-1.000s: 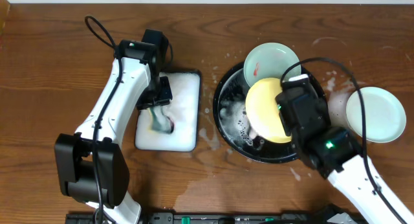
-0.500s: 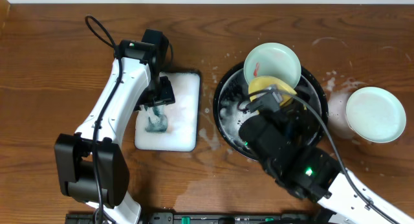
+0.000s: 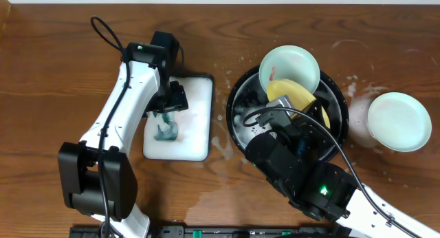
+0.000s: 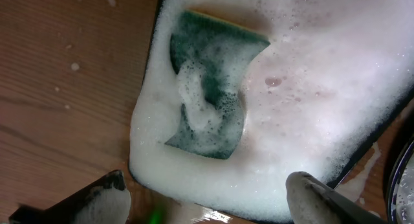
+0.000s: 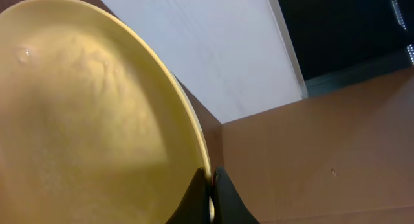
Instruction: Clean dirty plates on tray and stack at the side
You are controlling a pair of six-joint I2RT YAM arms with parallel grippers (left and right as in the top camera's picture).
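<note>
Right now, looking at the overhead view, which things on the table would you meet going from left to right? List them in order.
white foam tray → black tray → green plate lying alone on the wood

Overhead top-down, left wrist close over foam tray (image 4: 336, 101); right sideways across the table

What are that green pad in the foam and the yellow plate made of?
The pad looks like a soft sponge: dark green scouring face, thin yellow layer at its edge, rough, porous-looking surface. The yellow plate seems plastic or melamine, hard to tell which: smooth, evenly coloured, thin rim, soft sheen.
</note>
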